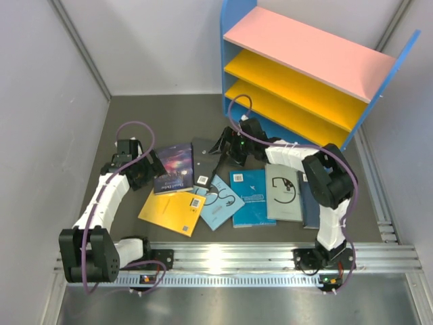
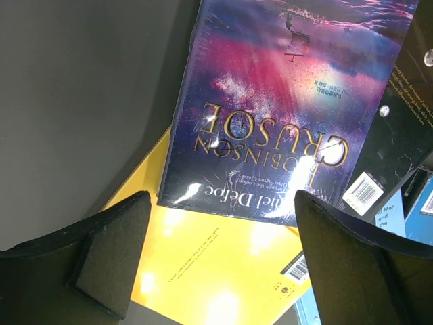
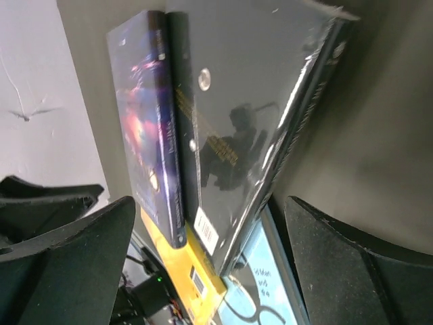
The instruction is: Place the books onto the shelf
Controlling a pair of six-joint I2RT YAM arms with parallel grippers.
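Left gripper (image 1: 147, 172) jaws wide apart, empty, at purple book (image 1: 174, 164) edge. Right gripper (image 1: 220, 149) likewise spread, empty, beside black book (image 1: 203, 161). Books (image 1: 252, 196) flat on table (image 1: 169, 115), before shelf (image 1: 308, 51).

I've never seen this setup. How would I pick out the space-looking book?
Find the blue shelf with the pink top; books lie spread on the dark table before it. The purple book is leftmost in the back row, overlapping a yellow book. Only it shows a pink-violet starry sky with gold lettering.
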